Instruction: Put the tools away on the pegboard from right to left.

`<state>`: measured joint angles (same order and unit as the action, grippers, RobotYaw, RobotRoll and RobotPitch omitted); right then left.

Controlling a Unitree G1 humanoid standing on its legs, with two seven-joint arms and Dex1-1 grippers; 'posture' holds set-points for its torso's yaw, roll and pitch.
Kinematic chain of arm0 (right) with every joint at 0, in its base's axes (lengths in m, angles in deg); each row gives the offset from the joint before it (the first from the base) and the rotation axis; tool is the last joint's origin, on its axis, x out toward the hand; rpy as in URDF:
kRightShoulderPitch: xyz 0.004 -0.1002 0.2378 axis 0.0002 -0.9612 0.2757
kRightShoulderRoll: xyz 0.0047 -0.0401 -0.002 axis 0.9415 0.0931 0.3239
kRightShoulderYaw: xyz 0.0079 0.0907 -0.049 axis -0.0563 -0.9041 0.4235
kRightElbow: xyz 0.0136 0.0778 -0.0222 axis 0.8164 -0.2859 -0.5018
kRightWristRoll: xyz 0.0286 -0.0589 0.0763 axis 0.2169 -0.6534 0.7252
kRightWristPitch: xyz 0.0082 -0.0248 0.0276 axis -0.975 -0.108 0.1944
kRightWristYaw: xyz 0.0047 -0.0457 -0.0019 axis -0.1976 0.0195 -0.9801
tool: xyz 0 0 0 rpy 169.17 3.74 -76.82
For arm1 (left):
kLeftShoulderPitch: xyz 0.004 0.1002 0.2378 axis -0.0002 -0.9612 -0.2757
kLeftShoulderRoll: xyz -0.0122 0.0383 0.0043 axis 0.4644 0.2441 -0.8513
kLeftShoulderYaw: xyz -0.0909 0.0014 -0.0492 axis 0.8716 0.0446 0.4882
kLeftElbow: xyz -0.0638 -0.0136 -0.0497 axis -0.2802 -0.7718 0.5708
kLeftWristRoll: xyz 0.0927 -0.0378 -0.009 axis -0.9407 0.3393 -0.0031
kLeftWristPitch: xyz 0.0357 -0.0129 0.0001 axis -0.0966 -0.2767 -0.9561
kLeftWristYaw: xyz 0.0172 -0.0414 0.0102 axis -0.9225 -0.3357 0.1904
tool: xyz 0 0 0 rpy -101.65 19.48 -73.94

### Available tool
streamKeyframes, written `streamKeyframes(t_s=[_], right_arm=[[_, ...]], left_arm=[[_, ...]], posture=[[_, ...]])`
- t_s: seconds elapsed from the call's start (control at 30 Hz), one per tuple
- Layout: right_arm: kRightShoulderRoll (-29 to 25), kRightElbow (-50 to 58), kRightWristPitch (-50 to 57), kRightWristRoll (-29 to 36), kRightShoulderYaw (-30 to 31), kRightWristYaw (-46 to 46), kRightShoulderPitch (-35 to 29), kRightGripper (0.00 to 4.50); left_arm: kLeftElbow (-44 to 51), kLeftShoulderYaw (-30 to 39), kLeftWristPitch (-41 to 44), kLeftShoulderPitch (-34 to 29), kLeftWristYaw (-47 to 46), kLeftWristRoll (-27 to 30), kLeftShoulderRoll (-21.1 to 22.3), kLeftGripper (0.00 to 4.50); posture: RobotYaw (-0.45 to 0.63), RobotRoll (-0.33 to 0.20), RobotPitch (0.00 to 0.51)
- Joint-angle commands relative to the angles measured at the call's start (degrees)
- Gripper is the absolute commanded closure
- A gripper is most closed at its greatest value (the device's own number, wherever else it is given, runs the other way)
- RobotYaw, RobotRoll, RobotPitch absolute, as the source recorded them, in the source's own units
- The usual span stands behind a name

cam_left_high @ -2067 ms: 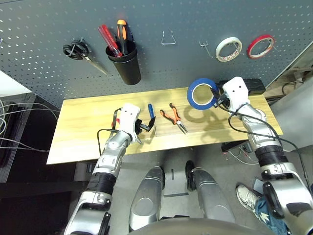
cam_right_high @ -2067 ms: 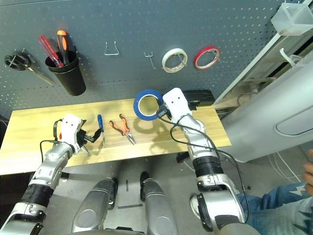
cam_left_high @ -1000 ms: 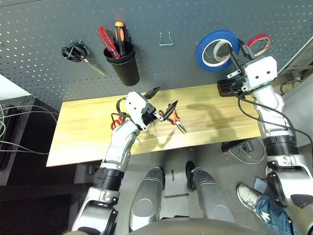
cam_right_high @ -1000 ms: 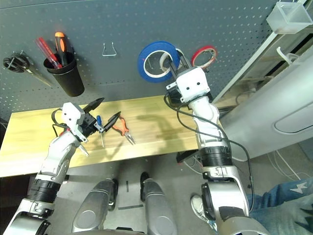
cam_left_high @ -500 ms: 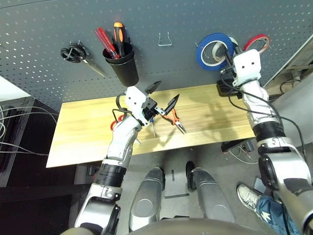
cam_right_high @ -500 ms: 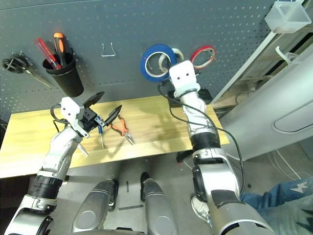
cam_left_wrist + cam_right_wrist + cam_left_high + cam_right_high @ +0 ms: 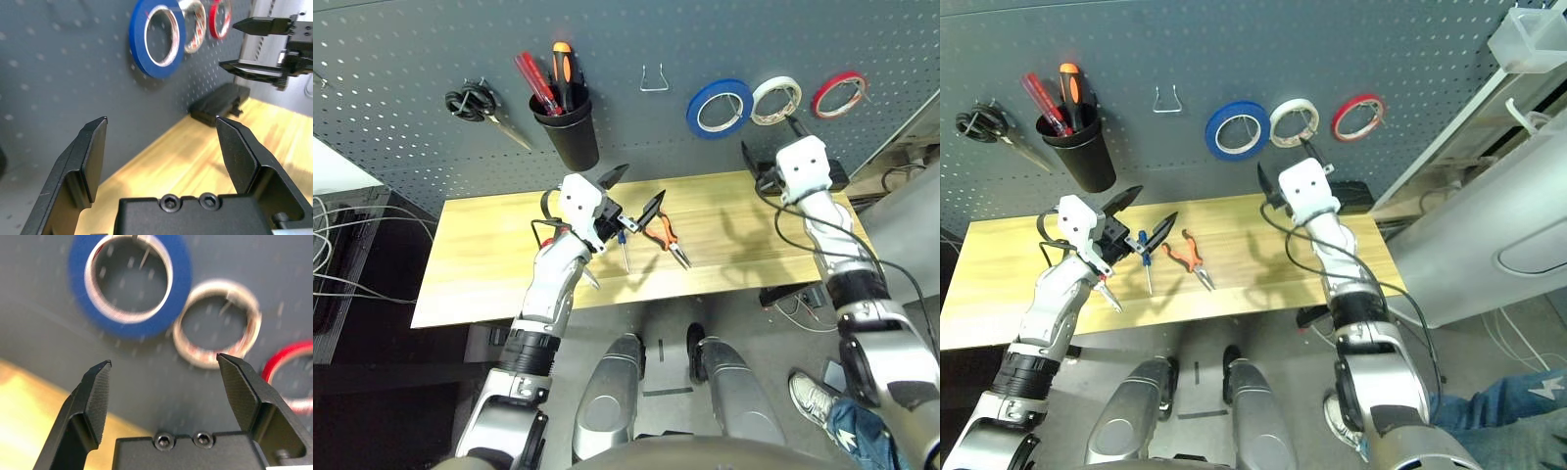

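Blue tape (image 7: pixel 719 108) hangs on the pegboard (image 7: pixel 724 39), upper right; right gripper (image 7: pixel 766 149) empty, spread; left gripper (image 7: pixel 633 191) spread.

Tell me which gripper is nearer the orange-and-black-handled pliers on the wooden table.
Left. The left gripper hovers open just beside the pliers; the right gripper is open far off, below the blue tape ring.

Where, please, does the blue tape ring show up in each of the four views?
Left eye: blue tape ring hanging on the dark grey pegboard, upper right of centre.
Right eye: upper centre.
Left wrist: top centre.
Right wrist: top left.
Shared landmark: the white tape roll hangs right beside it.
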<state>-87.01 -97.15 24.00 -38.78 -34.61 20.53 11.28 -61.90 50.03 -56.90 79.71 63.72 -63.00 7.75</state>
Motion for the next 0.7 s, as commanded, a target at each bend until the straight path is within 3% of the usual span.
streamKeyframes(t_s=[0.03, 0.23, 0.5, 0.7], right_arm=[[0.1, 2.3, 3.9, 1.5, 0.3, 2.5, -2.6, 0.05], [3.6, -2.9, 13.8, 3.0, 1.4, 7.0, -1.3, 0.05], [9.7, -17.0, 26.5, 5.4, -0.5, 7.9, 9.2, 0.05], [12.7, -26.6, 29.8, 5.7, -0.7, 7.6, 15.5, 0.05]], left_arm=[[-1.9, -0.4, 0.7, -1.1, 0.0, -1.2, 0.5, 0.0], [-4.2, -0.6, 2.3, -0.5, -1.3, -3.3, 1.3, 0.0], [-4.9, -0.2, 7.1, -0.4, -4.2, -4.8, 1.3, 0.0], [-5.6, -0.3, 13.5, -0.8, -7.3, -7.8, 2.6, 0.0]], posture=[[0.17, 0.0, 0.22], [0.18, 0.0, 0.222], [0.2, 0.0, 0.229], [0.23, 0.0, 0.237]])
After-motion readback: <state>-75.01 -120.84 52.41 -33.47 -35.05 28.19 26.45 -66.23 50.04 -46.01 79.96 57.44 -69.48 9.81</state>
